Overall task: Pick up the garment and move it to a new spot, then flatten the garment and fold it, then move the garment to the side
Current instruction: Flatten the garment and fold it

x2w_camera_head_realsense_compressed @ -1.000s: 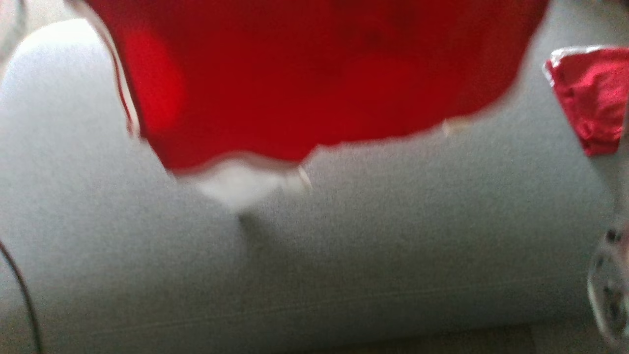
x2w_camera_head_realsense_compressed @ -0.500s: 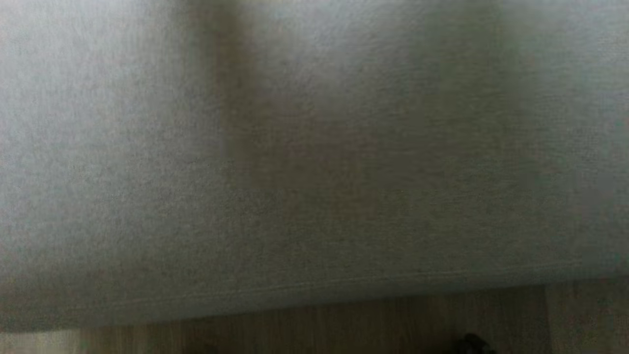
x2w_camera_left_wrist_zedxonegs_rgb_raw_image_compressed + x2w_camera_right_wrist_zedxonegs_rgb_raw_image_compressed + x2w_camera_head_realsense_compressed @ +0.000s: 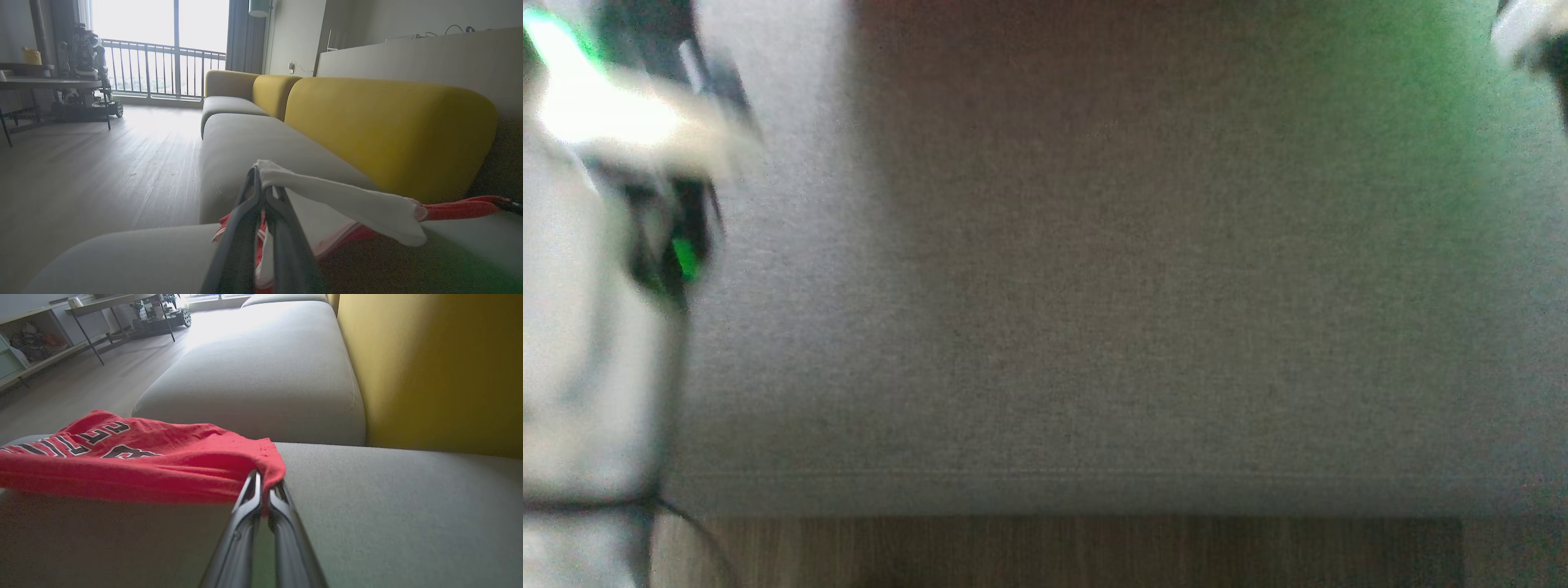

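L gripper (image 3: 261,181) pinched tight on garment (image 3: 347,202), white edge. R gripper (image 3: 264,489) clamped on red hem, cloth trailing toward 9 o'clock.

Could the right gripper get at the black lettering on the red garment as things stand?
Probably not yet: the right gripper is shut on an edge of the garment, so it must let go first. The lettering itself lies uncovered, further along the cloth.

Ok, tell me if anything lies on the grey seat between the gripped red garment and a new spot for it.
Nothing visible does. The left gripper and right gripper are both shut on the red garment, and the grey seat cushion under and beyond it shows bare fabric in both wrist views.
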